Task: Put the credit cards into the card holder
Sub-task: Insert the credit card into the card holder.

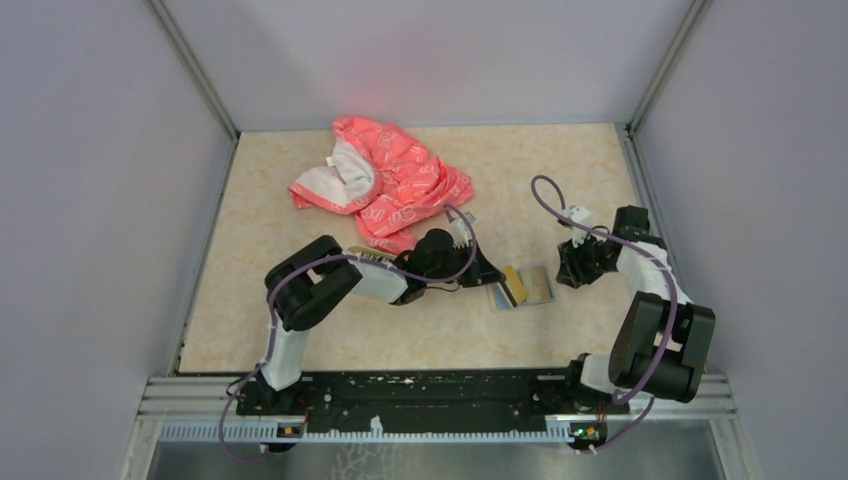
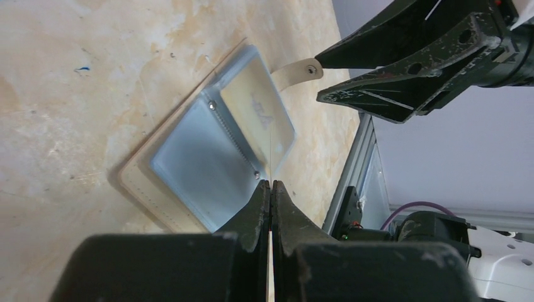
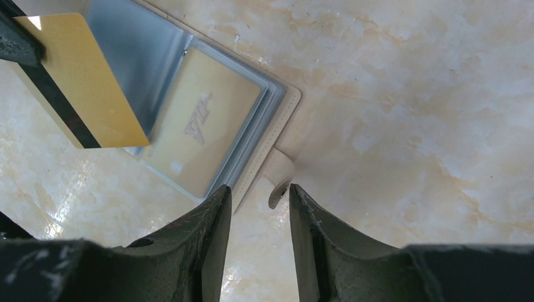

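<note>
Slippage worries me: my left tool (image 2: 270,185) clamps the gold card (image 3: 82,75), but my right tool (image 3: 259,191) merely straddles the card holder (image 2: 189,170) tab (image 3: 280,179), jaws apart, so the holder may slide.

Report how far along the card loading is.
Done: the card holder lies open, and one gold card is already tucked into it. In hand: the left end effector is shut on a striped gold card held over the holder, while the right end effector stands open around the snap tab. Left: the held card is not yet inside.
</note>
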### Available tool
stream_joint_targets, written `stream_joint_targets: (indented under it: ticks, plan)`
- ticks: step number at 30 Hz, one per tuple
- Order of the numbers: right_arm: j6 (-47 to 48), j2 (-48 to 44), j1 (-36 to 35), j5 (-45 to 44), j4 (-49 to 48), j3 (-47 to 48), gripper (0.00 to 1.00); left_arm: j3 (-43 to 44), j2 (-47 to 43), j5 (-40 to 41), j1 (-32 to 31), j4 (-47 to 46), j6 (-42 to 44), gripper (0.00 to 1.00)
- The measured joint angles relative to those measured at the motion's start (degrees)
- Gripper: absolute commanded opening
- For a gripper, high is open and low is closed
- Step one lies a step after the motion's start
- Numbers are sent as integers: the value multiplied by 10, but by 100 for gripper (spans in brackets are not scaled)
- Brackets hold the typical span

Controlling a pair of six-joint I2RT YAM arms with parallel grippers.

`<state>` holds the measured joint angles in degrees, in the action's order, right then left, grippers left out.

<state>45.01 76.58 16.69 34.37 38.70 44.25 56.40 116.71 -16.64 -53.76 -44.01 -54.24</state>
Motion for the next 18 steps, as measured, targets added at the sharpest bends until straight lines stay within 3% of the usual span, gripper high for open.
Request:
stream_joint_targets:
  ticks: [18]
  plan:
    - [0, 10, 0, -1, -3, 0, 38, 11, 37, -25, 15, 8, -14, 0]
